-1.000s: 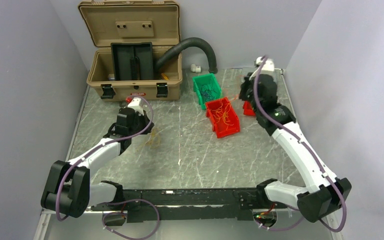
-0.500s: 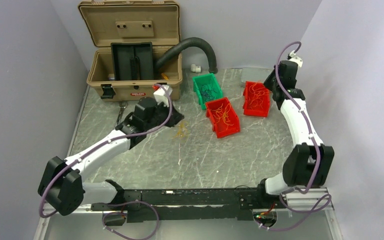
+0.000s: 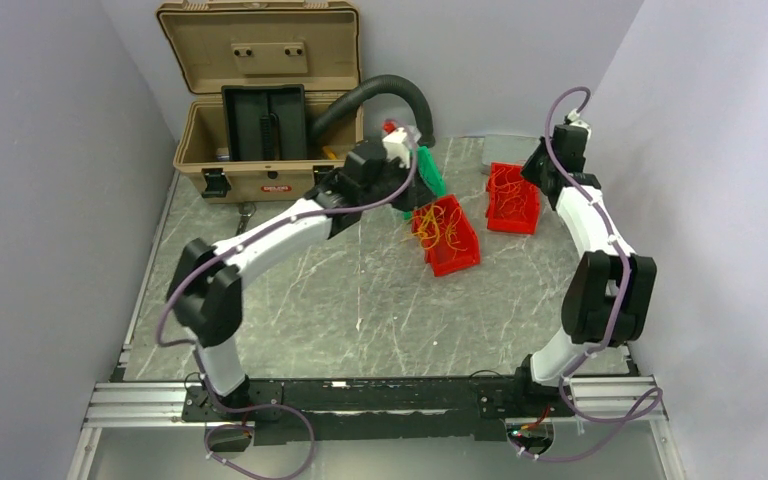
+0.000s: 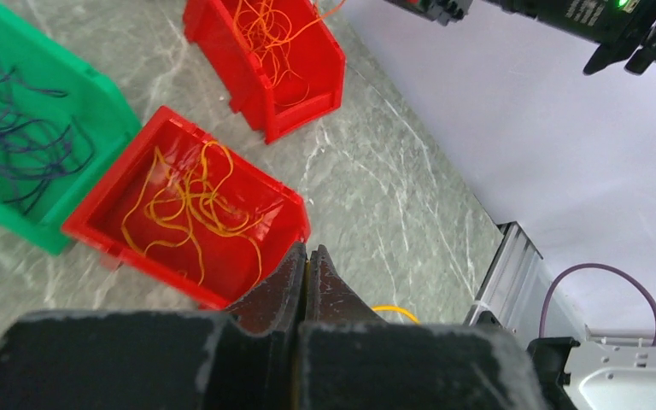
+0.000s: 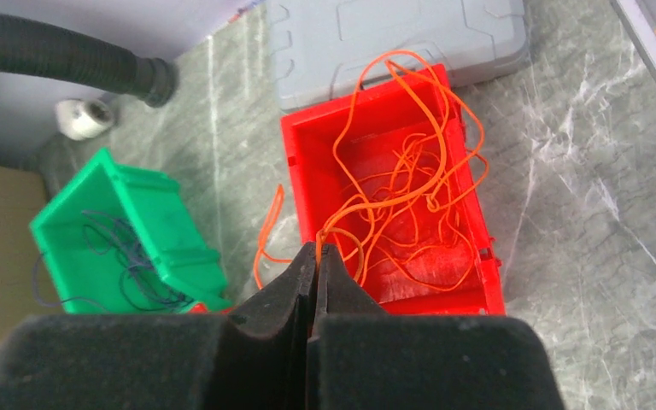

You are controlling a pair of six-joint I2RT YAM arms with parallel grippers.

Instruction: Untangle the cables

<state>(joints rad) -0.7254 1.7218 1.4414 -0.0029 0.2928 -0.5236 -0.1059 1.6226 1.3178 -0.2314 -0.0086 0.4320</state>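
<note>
At the back left of the marble table [image 3: 360,310] stands an open tan case [image 3: 260,40], with a black hose [image 3: 385,88] arching from it. Next along, the left gripper [image 4: 307,254] hangs above the near red bin [image 4: 239,164], its jaws clenched together. A yellow loop [image 4: 395,311] shows just beside the fingers, but it is impossible to tell whether it is pinched. Yellow cables [image 4: 184,205] lie tangled in that bin, and dark blue cables [image 4: 26,141] lie in the green bin [image 4: 107,107] just beside it. Farther right, the right gripper [image 5: 316,250] hovers over the far red bin [image 5: 444,301], jaws pressed tight. Orange cables [image 5: 401,184] fill this bin, and one strand hangs in the air beside the fingertips. Another strand reaches the fingertips, but it is unclear whether it is gripped.
</note>
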